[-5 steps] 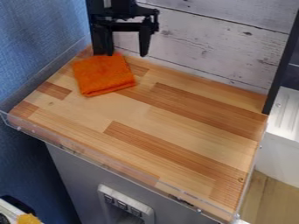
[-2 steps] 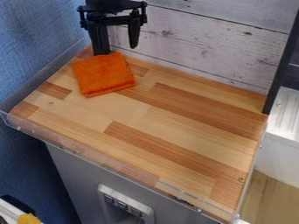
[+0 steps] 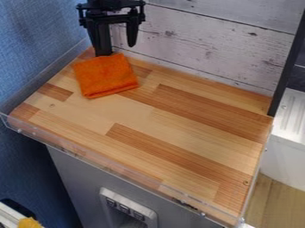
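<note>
Parted fingers (image 3: 132,35) of the black gripper (image 3: 118,50) point down with nothing between them, at the far left part of the counter (image 3: 191,133). Left of them rises a blue textured wall (image 3: 35,44). Well below and left of them, at the view's bottom corner, is a bright yellow object (image 3: 28,222), only partly seen. A clear plastic rim (image 3: 89,158) runs along the near edge of the wood-block counter, well apart from them. Just below the fingers lies a folded, bright orange cloth (image 3: 106,75), flat on the counter. Its back edge is right by the left finger's tip; whether they touch, I cannot tell. Far below them, in the counter's grey front (image 3: 74,178), sits a light grey frame (image 3: 134,204) with dark squares along its top. Behind and to their right is a wall of whitewashed wooden planks (image 3: 202,44). Farther right stand a slanting black bar (image 3: 287,62) and a white ribbed surface (image 3: 289,111), with pale wooden flooring (image 3: 274,200) lower down.
</note>
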